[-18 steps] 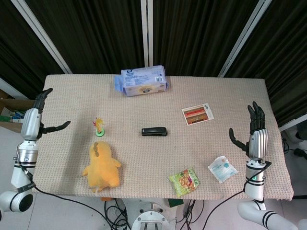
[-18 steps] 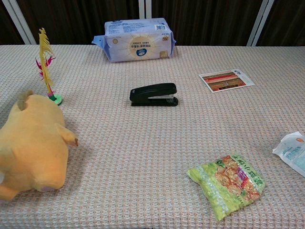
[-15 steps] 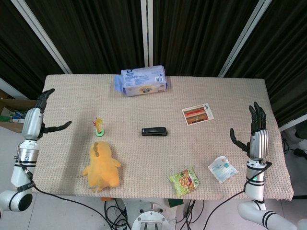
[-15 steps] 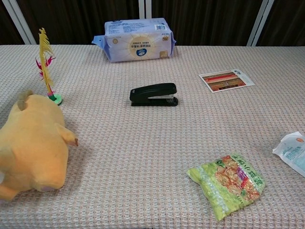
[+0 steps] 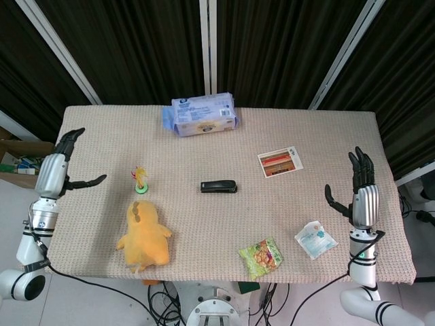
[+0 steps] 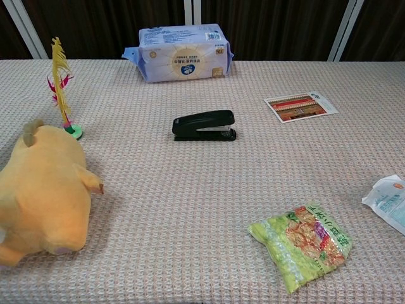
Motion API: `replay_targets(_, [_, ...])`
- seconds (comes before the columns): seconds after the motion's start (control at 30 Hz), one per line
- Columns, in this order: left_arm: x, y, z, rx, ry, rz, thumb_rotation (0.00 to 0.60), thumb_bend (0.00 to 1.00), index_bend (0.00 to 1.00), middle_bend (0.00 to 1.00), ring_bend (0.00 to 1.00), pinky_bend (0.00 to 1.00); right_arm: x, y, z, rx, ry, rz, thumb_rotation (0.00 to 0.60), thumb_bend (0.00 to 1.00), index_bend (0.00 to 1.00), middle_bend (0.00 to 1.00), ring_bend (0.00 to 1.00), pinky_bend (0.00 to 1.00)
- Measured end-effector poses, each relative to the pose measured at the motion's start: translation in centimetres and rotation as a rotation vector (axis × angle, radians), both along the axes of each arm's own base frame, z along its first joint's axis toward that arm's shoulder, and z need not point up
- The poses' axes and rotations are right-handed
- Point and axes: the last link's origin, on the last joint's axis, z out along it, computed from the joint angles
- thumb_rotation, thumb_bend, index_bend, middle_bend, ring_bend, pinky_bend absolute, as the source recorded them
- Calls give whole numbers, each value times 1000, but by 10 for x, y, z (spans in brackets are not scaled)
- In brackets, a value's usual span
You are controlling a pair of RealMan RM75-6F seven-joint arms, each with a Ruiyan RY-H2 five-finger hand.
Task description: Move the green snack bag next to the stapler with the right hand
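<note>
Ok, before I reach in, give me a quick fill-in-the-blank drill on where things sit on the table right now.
1. The green snack bag lies near the table's ____ edge.
2. The black stapler sits between the yellow plush toy and the striped ____.
3. The right hand holds ____, fingers spread.
4. Between the right hand and the snack bag lies a ____ packet.

Missing words: front; card; nothing; white.
</note>
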Motion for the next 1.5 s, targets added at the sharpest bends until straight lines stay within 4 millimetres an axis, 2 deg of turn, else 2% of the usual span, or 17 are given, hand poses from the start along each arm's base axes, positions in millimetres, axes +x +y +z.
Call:
replay_targets(0.17, [0, -3, 0, -1, 39, -1, 437, 17, 75, 88, 53, 154, 0, 7, -1, 104, 87, 32, 600, 421, 0, 3, 0, 11])
replay_targets(0.4, [-1, -9, 1, 0, 169, 11, 446, 18, 75, 92, 53, 154, 7, 27, 7, 357, 290, 49, 600, 420, 0, 7, 0, 16])
replay_targets(0.6, [0, -12, -5, -18, 212, 25, 447, 17, 75, 98, 53, 153, 34, 58, 9, 616, 441, 55, 600, 355, 0, 1, 0, 14])
replay_targets(0.8, [4, -11, -11, -34, 219, 18, 448, 0, 75, 98, 53, 153, 54, 79, -3, 806, 624, 112, 600, 182, 0, 0, 0, 0])
replay_targets(1.0, [6, -11, -11, -27, 222, 12, 449, 0, 75, 98, 53, 154, 73, 82, -22, 895, 701, 206, 600, 86, 0, 0, 0, 0])
replay_targets(1.2, [3, -11, -13, -36, 225, 17, 447, 0, 75, 98, 53, 153, 82, 82, -38, 955, 740, 240, 600, 82, 0, 0, 0, 0])
replay_targets(1.5, [0, -12, -12, -28, 217, 17, 443, 0, 75, 98, 53, 152, 85, 78, -52, 973, 837, 223, 600, 84, 0, 23, 0, 0])
